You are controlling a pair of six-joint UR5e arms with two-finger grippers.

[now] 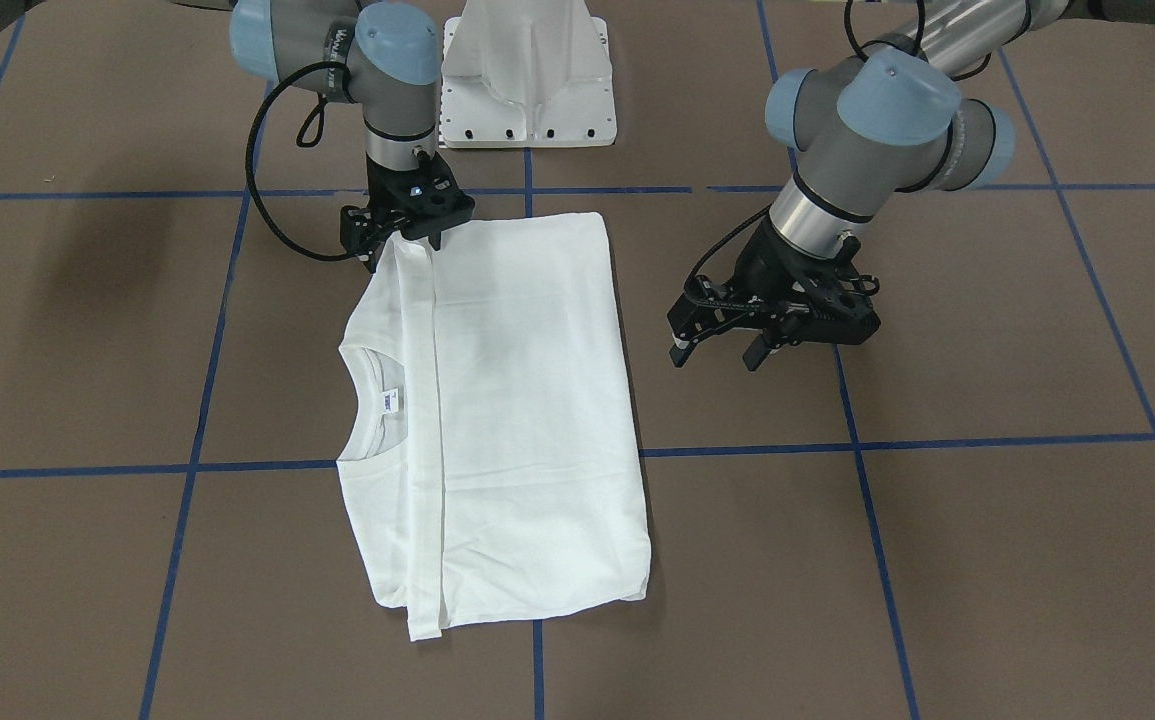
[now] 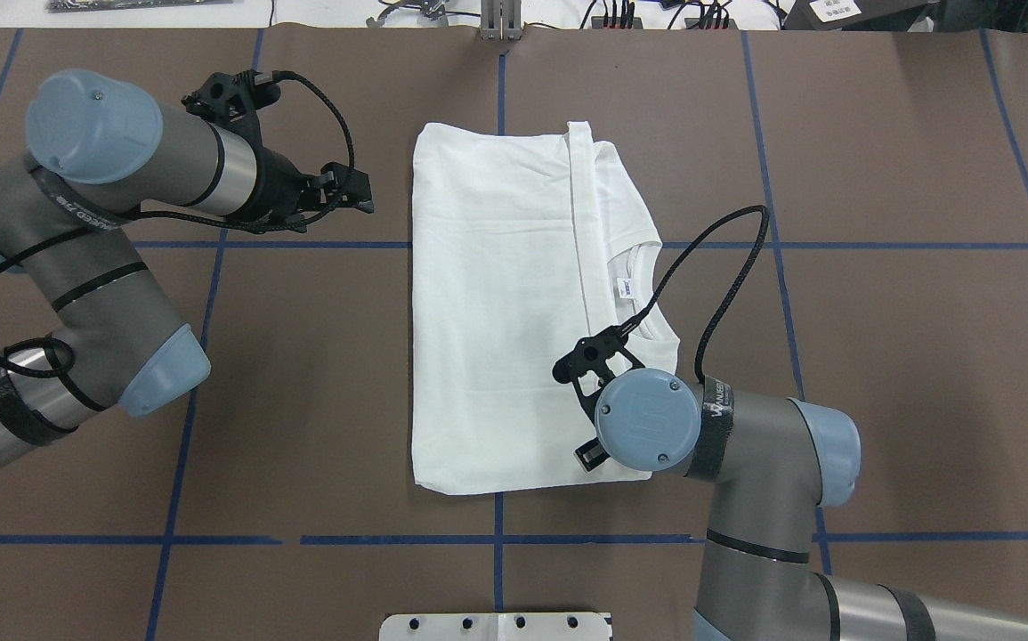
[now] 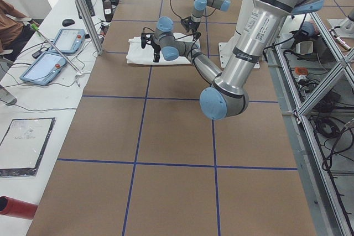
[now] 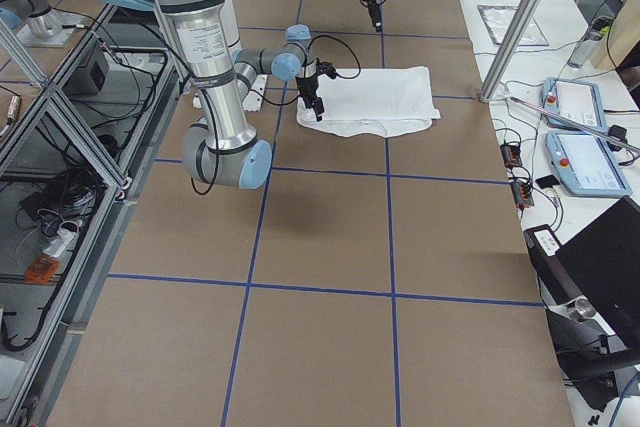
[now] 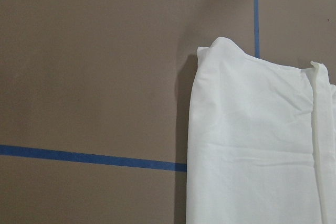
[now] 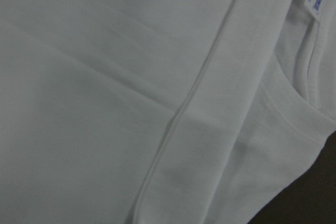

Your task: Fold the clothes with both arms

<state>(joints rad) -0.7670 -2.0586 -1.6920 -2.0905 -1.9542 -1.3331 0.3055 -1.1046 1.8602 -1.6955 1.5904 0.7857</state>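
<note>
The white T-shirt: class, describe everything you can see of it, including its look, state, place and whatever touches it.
The white T-shirt looks like soft cotton. It lies flat on the brown table, folded into a rough rectangle, and no sleeves show. Its round collar and small label sit at one long side beside a straight folded edge. The right hand stands at the corner nearest the robot, though contact is unclear. The left hand is open and apart from it.

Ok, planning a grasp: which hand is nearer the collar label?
Right. The right hand is over the shirt, on the side of the collar label; the left hand is off it.
</note>
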